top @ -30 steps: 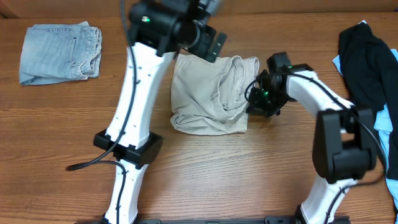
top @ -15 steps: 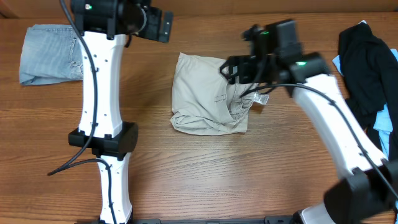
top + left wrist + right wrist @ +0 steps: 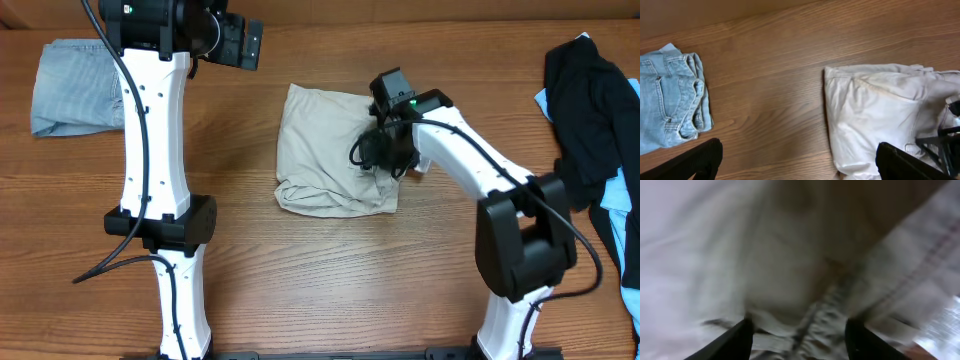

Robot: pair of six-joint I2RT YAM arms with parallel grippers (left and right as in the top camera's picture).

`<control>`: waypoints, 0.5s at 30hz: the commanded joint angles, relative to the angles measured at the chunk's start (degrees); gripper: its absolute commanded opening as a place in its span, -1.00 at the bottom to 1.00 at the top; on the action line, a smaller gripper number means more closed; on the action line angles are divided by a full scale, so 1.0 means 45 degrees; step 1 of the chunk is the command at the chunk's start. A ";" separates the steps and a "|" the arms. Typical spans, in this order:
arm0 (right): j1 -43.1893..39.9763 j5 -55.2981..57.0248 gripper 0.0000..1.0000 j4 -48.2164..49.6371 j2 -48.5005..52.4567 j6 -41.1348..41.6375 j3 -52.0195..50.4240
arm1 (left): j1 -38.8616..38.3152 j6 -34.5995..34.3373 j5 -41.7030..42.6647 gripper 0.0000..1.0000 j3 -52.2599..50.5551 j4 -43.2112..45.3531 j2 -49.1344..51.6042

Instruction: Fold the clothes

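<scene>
1. My left gripper [image 3: 799,149] is released. Its two dark fingers [image 3: 700,161] stand wide apart at the bottom of the left wrist view, with bare wood and part of the shorts visible between them.
2. In the overhead view, my left arm is raised over the far left part of the brown wooden table [image 3: 300,290], well apart from the task's thing.
3. The light beige cotton shorts [image 3: 325,150] lie in a loosely folded heap near the table's centre. The far left corner lies flat; the near edge is rolled and rumpled.
4. My right gripper [image 3: 378,150] is down on the right-hand side of the shorts, touching the cloth.
5. The right wrist view is blurred. My right fingers [image 3: 737,340] stand apart, with bunched beige fabric filling the gap. Whether they are clamped on that fabric, I cannot tell.
6. A faded light-blue denim garment [image 3: 70,85] lies folded at the far left corner, well apart from the shorts. My left arm covers its right edge in the overhead view.
7. A black garment [image 3: 590,100] with light-blue cloth [image 3: 543,100] under it lies at the right edge, apart from both grippers.
</scene>
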 commanded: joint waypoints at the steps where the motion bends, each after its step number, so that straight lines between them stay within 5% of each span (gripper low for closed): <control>1: -0.0058 0.1889 0.25 0.0034 0.0160 0.0894 -0.0272 | 0.0019 0.0272 -0.0189 1.00 -0.0175 -0.0029 0.0131; 15: -0.0034 0.3298 0.27 0.0311 0.0976 0.1438 -0.0364 | 0.0015 0.0495 -0.0170 1.00 -0.1637 0.0058 0.0170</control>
